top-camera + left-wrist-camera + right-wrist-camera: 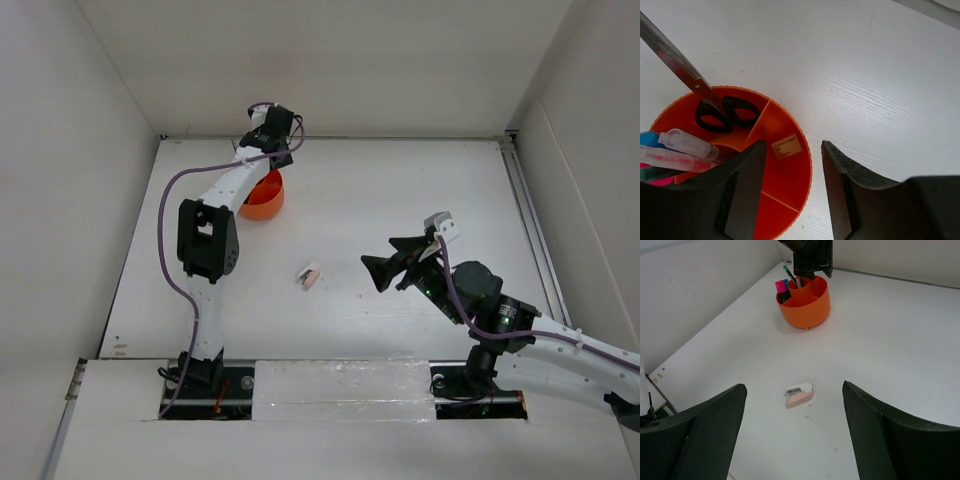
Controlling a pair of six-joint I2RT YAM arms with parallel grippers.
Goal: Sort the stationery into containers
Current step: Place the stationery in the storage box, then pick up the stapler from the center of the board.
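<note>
Mid-table, well apart from the round orange plastic tub (805, 307): small pink-and-white stapler, not yet sorted. Hovering short of it, jaws spread wide and empty: right gripper (383, 262). Probably next: dropping low and pinching the small stapler cleanly. Above the tub's ribbed rim, left gripper (792, 150), likewise parted, holding nothing. Black-handled steel scissors (722, 114) and flat tan eraser (786, 146) already inside, in separate compartments.

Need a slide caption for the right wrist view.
Open right end effector faces a small white and pink stapler on the table; round orange plastic tub beyond.
</note>
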